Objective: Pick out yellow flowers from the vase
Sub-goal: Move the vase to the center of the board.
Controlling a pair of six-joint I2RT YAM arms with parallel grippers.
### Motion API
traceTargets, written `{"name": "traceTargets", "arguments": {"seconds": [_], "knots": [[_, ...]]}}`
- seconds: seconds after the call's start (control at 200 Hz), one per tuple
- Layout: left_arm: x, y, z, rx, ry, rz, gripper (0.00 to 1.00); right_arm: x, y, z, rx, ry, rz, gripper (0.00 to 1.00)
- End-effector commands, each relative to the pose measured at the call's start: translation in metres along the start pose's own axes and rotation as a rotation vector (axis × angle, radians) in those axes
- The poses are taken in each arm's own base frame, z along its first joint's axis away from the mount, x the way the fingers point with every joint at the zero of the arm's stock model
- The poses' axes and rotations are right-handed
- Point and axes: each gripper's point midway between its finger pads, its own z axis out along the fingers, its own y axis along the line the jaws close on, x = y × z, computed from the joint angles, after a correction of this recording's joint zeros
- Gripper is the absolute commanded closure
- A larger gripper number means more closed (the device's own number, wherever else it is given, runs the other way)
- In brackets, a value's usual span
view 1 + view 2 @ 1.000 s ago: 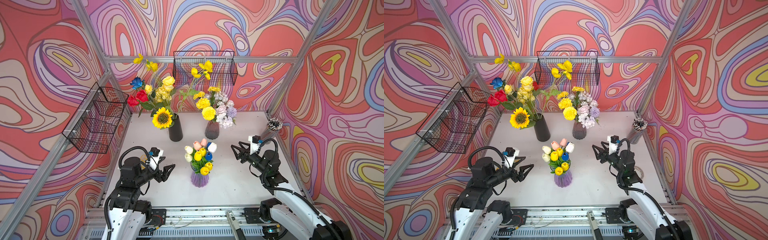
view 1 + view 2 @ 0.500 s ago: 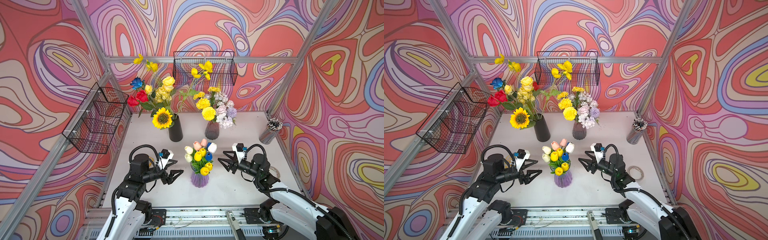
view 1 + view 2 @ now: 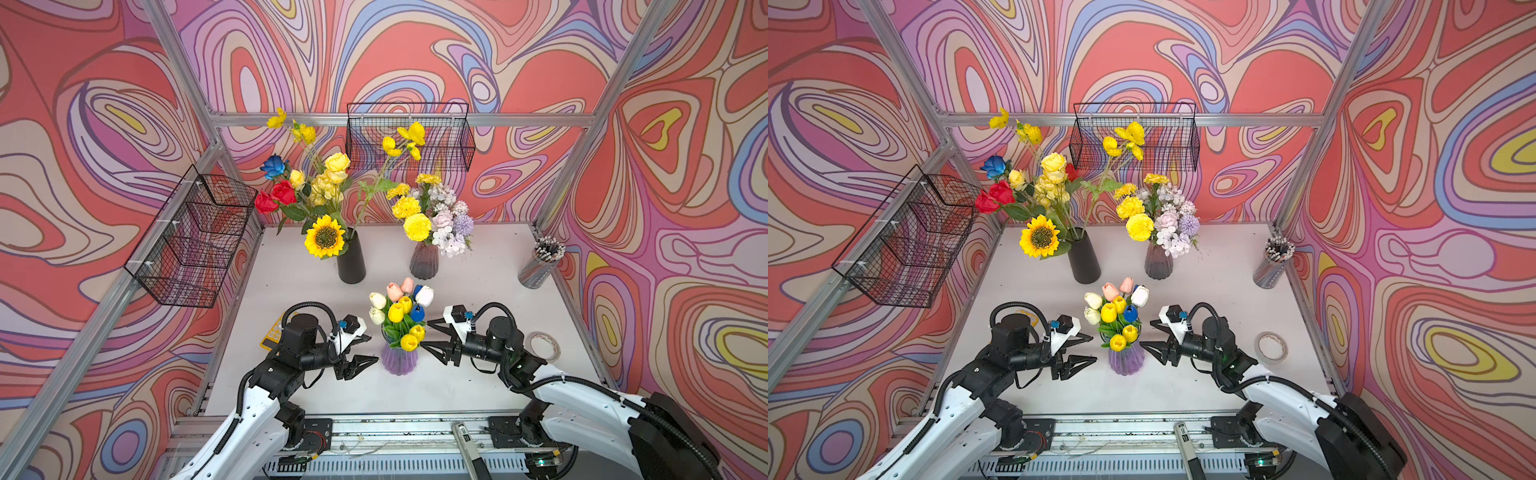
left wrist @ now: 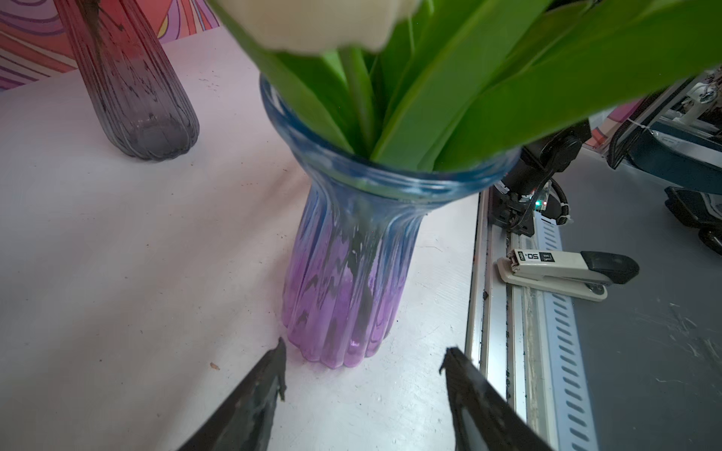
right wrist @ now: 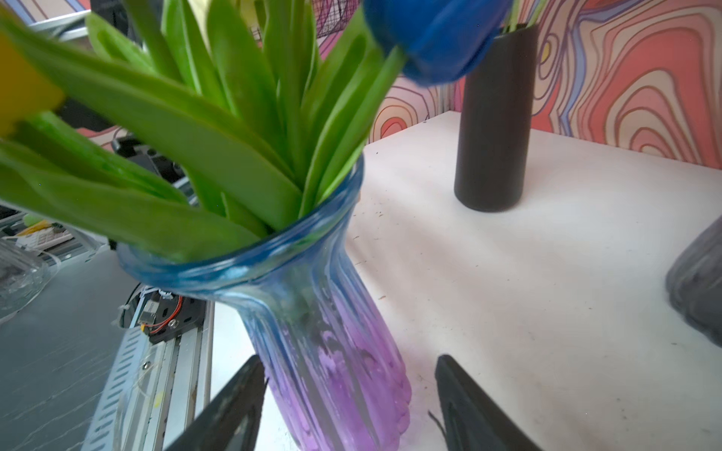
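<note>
Swirled pink, red and lilac walls (image 3: 83, 124) close in a white worktop (image 3: 291, 282), and near the middle of its front edge stands the purple ribbed vase (image 3: 398, 361). In it we count four yellow tulips (image 3: 395, 312), closed buds on green stems. Two sit high in the bunch and two low over the rim, hemmed in by white, pink and blue tulips (image 3: 424, 296) and broad green leaves (image 4: 469, 78). We see the left gripper (image 3: 374, 348) just beside the vase on one side and the right gripper (image 3: 424, 332) on the other, both with jaws spread wide and holding nothing. The right one's lower tip sits next to the lowest yellow bud. Toward the back edge stand a black vase (image 3: 351, 262) with a sunflower (image 3: 325, 237), yellow roses (image 3: 337, 163) and red and blue roses (image 3: 282, 193), and a smoky vase (image 3: 424, 262) with yellow pom-poms (image 3: 417, 226) among pale blooms. A pencil cup (image 3: 538, 266) stands by the right edge, and a tape roll (image 3: 542, 347) lies near the front right corner
</note>
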Motion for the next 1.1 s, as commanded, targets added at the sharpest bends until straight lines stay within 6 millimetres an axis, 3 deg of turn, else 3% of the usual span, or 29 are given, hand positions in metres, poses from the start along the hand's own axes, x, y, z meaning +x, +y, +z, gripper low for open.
{"name": "traceTargets", "arguments": {"seconds": [0.0, 0.471, 0.701, 1.097], "knots": [[-0.018, -0.002, 0.004, 0.018, -0.033, 0.113, 0.31, 0.0, 0.012, 0.008, -0.053, -0.016, -0.055, 0.26], [-0.04, 0.007, 0.041, -0.008, -0.105, 0.121, 0.28, 0.002, 0.033, 0.036, -0.138, -0.107, -0.066, 0.25], [-0.037, 0.021, 0.044, -0.105, -0.201, 0.071, 0.29, 0.001, 0.033, 0.046, -0.139, -0.155, -0.06, 0.3], [-0.032, 0.039, 0.039, -0.235, -0.263, 0.067, 0.39, -0.01, 0.015, 0.06, -0.032, -0.239, -0.104, 0.35]]}}
